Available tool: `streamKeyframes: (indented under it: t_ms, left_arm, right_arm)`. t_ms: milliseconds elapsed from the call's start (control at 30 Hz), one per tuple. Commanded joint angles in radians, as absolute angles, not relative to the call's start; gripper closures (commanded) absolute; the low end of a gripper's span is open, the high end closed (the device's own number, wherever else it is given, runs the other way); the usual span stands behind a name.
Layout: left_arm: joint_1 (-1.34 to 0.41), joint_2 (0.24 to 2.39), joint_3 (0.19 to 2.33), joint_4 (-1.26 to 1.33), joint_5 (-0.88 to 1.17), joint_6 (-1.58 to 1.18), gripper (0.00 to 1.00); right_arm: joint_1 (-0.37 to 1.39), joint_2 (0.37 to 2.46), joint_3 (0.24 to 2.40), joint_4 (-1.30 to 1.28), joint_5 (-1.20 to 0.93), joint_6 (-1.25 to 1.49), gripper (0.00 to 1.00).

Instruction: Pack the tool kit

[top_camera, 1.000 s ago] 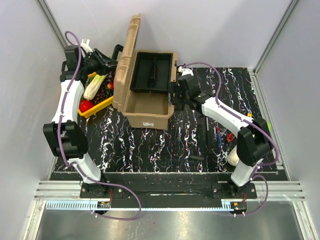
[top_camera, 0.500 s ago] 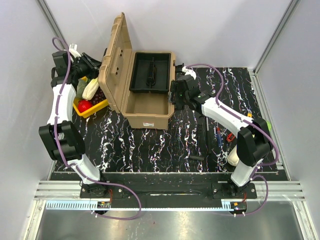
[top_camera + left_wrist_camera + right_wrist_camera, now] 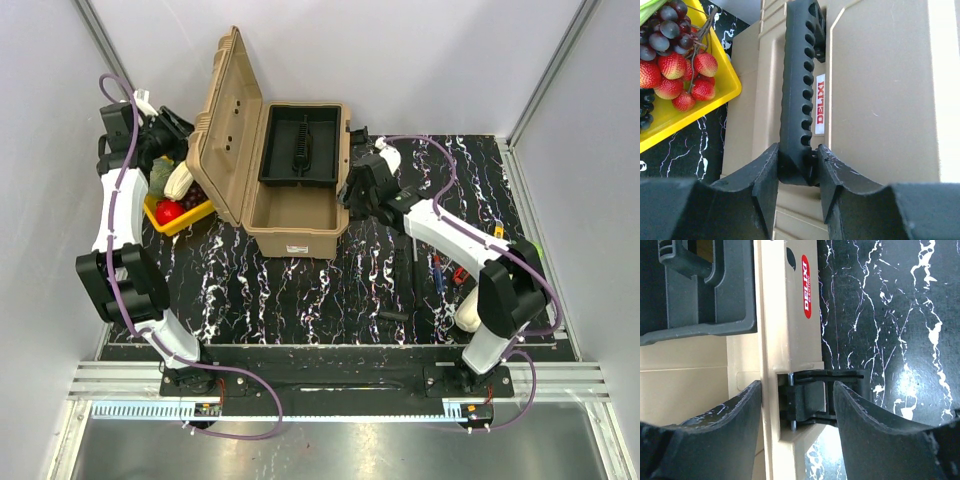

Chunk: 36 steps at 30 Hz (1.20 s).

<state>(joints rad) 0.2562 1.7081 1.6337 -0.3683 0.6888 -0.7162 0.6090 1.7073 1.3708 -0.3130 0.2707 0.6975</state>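
Marbled table (image 3: 300, 290), open toolbox (image 3: 290, 215), inner tray (image 3: 302, 146).

Left fingers (image 3: 765, 185) pinched (right fingers (image 3: 850, 420) spread).

We see the toolbox (image 3: 290, 215) in matt tan moulded plastic, its handle (image 3: 799, 100) dull black plastic, the table (image 3: 300, 290) glossy black marbled.

One high view, two close wrist views.
Overhead looks down from the near edge; both wrist cameras sit tight against the toolbox (image 3: 290, 180), shared by all.
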Motion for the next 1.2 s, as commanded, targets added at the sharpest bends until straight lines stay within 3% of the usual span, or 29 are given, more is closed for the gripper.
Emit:
streamKeyframes:
  t_ms: [0, 200, 300, 467, 667, 833, 1033, 1167]
  left_arm:
    - [0.304, 1.703, 1.646, -0.442, 0.604, -0.627, 0.63]
    - [0.304, 1.68, 1.629, -0.442, 0.603, -0.63, 0.58]
    - [0.304, 1.672, 1.64, -0.454, 0.598, -0.637, 0.5]
    - [0.304, 1.645, 1.71, -0.524, 0.505, -0.626, 0.27]
    - [0.305, 1.554, 1.802, -0.649, 0.237, -0.578, 0.08]
    - [0.304, 1.447, 1.81, -0.669, 0.155, -0.514, 0.01]
    - [0.187, 1.31, 1.819, -0.666, 0.12, -0.388, 0.01]
    - [0.137, 1.281, 1.873, -0.669, 0.279, -0.362, 0.01]
  right_arm:
    - [0.584, 1.615, 1.327, -0.523, 0.477, 0.721, 0.4]
    - [0.586, 1.566, 1.284, -0.535, 0.514, 0.753, 0.46]
    - [0.584, 1.551, 1.285, -0.528, 0.523, 0.746, 0.45]
    - [0.586, 1.532, 1.362, -0.512, 0.552, 0.678, 0.35]
    - [0.584, 1.548, 1.558, -0.486, 0.571, 0.531, 0.17]
    - [0.592, 1.681, 1.764, -0.472, 0.497, 0.388, 0.01]
    - [0.627, 1.902, 2.017, -0.469, 0.424, 0.331, 0.01]
    - [0.638, 2.066, 2.181, -0.486, 0.393, 0.33, 0.06]
